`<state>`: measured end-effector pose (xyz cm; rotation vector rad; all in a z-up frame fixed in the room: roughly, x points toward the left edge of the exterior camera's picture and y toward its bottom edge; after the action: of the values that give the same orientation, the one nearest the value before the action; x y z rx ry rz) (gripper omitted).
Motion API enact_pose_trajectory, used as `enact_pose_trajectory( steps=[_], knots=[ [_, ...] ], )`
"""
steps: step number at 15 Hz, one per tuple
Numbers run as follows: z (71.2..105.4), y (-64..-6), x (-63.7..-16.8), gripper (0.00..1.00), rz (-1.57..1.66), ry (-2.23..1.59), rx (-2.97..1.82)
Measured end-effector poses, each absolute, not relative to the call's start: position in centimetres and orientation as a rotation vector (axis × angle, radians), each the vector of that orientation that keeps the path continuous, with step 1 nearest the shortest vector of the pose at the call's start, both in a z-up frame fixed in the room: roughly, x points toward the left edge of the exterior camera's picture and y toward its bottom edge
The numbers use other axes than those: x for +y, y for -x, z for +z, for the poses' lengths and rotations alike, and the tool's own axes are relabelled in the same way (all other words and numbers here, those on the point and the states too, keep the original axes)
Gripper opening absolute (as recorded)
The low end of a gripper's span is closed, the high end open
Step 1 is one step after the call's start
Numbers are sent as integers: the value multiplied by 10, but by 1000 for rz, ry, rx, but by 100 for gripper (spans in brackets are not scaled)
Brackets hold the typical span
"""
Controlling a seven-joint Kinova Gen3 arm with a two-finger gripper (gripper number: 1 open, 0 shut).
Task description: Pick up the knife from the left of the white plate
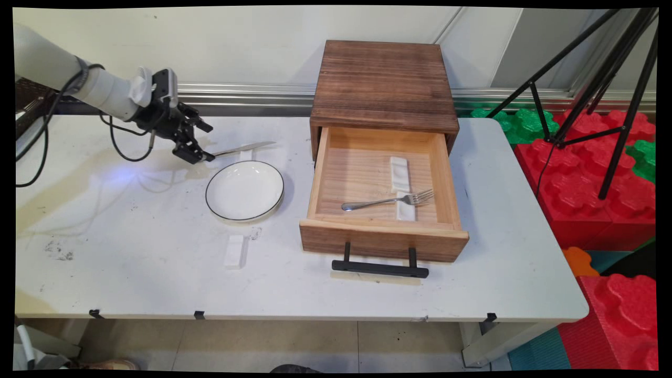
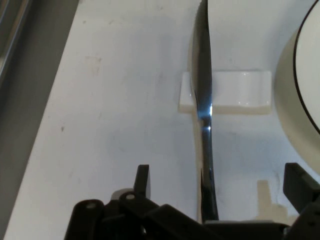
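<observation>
A silver knife (image 1: 244, 148) lies on the table behind the plate, its blade resting across a small white rest (image 2: 240, 91). My gripper (image 1: 198, 152) is low at the knife's handle end, left of the plate. In the hand view the knife (image 2: 204, 120) runs straight up from between the fingers. The gripper (image 2: 220, 177) is open, with one finger (image 2: 142, 179) well to the left of the handle and the other at the right edge. Neither finger touches the handle. The white plate (image 1: 244, 190) with a dark rim lies just right of the gripper.
A wooden box (image 1: 383, 84) stands at the back with its drawer (image 1: 383, 239) pulled open. Inside lie a fork (image 1: 388, 200) on a white rest and a second rest (image 1: 399, 173). Another white rest (image 1: 235, 251) lies in front of the plate. A tripod and foam blocks stand to the right.
</observation>
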<state>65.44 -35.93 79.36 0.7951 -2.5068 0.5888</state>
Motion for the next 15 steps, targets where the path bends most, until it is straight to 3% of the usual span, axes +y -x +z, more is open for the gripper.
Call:
enact_pose_trajectory(
  steps=[12,13,15],
  knots=[
    [769,-646,-387,100,526,-798,-2504],
    [768,-646,-389,0,525,-797,-2503],
    [766,-645,-393,0,523,-794,-2503]
  ],
)
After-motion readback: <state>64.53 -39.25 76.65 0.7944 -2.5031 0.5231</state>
